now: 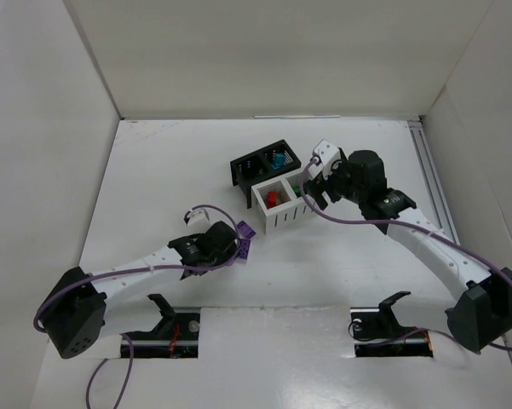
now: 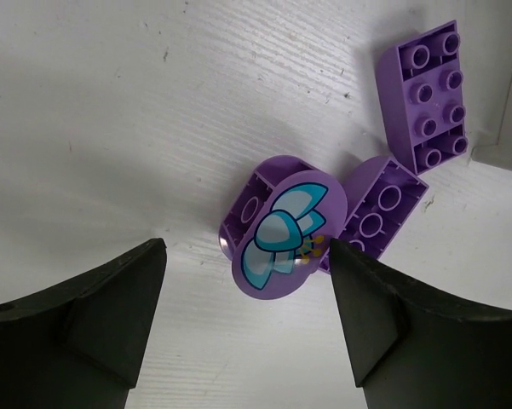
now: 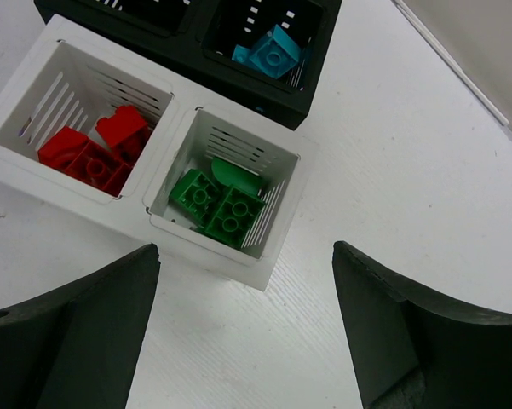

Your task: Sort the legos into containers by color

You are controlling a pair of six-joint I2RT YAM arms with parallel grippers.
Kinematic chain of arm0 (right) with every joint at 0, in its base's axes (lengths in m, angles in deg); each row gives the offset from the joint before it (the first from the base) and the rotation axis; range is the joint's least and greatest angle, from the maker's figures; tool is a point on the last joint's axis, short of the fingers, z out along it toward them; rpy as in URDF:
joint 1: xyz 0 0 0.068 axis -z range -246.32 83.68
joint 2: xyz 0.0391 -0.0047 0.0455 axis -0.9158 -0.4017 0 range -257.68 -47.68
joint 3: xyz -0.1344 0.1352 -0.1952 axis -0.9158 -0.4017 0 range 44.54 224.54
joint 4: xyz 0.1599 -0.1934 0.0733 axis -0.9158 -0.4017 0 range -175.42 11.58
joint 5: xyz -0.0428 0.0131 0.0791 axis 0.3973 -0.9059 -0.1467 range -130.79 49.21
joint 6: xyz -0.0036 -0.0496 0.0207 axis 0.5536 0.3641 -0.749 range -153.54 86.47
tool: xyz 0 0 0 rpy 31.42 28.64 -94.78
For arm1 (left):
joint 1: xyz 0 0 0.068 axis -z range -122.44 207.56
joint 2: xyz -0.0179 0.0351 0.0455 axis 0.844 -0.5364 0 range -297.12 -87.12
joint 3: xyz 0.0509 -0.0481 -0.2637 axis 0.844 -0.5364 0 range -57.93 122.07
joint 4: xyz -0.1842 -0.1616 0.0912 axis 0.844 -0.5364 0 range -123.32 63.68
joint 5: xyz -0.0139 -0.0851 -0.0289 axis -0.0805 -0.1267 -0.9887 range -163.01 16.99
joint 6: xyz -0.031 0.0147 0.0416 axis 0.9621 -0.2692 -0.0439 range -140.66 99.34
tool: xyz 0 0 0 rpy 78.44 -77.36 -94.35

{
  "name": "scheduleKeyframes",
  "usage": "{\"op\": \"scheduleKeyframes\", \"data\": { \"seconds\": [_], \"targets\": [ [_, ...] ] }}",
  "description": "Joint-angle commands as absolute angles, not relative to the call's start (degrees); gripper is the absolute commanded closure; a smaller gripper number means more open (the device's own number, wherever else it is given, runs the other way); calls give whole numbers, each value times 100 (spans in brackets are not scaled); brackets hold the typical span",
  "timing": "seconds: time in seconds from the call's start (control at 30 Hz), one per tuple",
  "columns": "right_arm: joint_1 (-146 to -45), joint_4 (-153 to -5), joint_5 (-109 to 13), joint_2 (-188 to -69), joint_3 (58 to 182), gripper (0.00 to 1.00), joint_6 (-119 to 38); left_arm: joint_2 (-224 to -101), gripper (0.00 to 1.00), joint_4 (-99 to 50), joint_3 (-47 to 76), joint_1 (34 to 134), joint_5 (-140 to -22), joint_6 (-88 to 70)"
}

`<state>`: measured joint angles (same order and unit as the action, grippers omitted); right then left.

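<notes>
Your left jaws stand apart on either side of the purple oval, touching neither flank, so nothing is held yet. The oval lies on the table tilted against a purple brick, with a second purple brick just beyond, so I'd judge a square grip matters here. Further right, the white bin keeps red bricks in one half and green bricks in the other, and the black bin behind it holds a teal brick. Your right jaws hang wide and empty above the green half, likely because only purple is left to sort
</notes>
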<state>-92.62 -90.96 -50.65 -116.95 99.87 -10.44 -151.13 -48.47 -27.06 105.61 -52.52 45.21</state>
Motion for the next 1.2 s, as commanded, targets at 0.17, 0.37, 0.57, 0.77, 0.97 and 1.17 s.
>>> {"op": "scheduleKeyframes", "data": {
  "seconds": [0.17,0.37,0.57,0.77,0.97,1.17],
  "targets": [
    [-9295,-8818,-5177,-11667,9798,13,-1112,-15461,26,-4478,-2612,10590,-4954,4148],
    [-9295,-8923,-5177,-11553,9692,13,-1112,-15805,32,-4416,-2471,10590,-4954,3894],
    [-9242,-8923,-5177,-11439,9639,13,-1164,-15857,51,-4284,-2357,10590,-5007,3841],
    [-9242,-9028,-5177,-11325,9586,13,-1165,-15690,73,-4310,-2156,10590,-4954,3630],
    [-9120,-9248,-4905,-10755,9456,13,-1165,-14979,78,-4811,-1611,10590,-4621,3367],
    [-9058,-9249,-4773,-9963,9217,11,-691,-14784,72,-4075,-697,10346,-4295,2314]
  ]
}}
